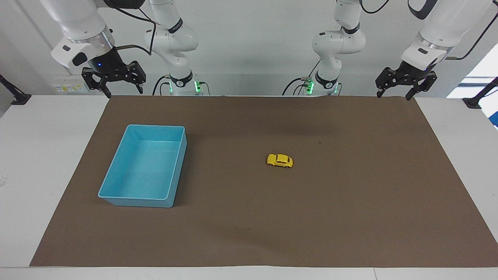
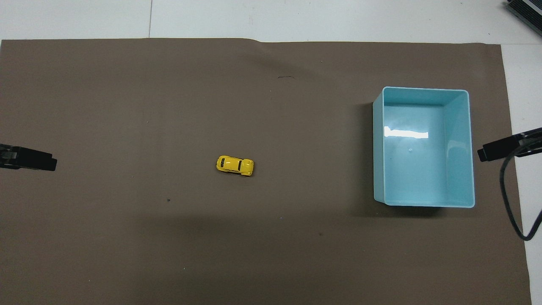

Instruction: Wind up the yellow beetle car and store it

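The left gripper [image 1: 393, 93] hangs in the upper right of the facing view, above the mat corner at the robots' edge. Its fingers are spread apart and hold nothing. In the overhead view only a dark tip of it [image 2: 27, 158] shows at the left edge of the frame.

The right gripper [image 1: 121, 91] hangs in the upper left of the facing view, above the other mat corner at the robots' edge. Its fingers are likewise spread and empty, touching nothing. Its tip [image 2: 504, 149] enters the overhead view at the right edge, beside a looping black cable [image 2: 510, 203].

The yellow beetle car [image 1: 279, 160] stands on its wheels slightly right of centre in the facing view, lengthwise across the frame, well apart from both grippers.

The light blue bin [image 1: 116, 194] sits in the left half of the facing view, toward the right arm's end of the table, upright and empty, well apart from the car.

A brown mat [image 1: 350, 202] covers most of the white table [image 1: 46, 155]. The arm bases [image 1: 183, 83] show green lights at the top of the facing view, against a pale wall [image 1: 253, 39].
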Robot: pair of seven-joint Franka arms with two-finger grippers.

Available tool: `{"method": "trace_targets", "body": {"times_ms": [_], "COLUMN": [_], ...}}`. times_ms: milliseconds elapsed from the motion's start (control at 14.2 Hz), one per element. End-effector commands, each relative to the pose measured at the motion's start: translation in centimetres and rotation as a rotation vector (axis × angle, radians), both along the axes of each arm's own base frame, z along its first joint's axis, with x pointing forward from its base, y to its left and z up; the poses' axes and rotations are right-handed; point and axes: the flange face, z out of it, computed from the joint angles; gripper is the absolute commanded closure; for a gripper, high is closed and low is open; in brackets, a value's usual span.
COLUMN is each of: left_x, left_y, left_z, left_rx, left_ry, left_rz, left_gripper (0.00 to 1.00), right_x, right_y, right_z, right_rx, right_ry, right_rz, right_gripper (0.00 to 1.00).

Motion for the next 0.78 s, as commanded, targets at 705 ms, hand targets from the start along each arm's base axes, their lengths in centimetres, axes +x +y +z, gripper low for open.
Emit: {"method": "trace_targets", "body": {"times_ms": [705], "left_x": [0.4], "left_y": [-1.9], "left_z": [-2.0], "left_rx": [0.008], "left_ry": [0.019], "left_rz": [0.05], "left_gripper": [0.0], "right_x": [-0.6], "right_y": [-0.1], "right_z": [0.1], "right_rx": [0.0], "right_ry": [-0.009], "right_rz": [-0.014], "right_gripper": [0.0]}}
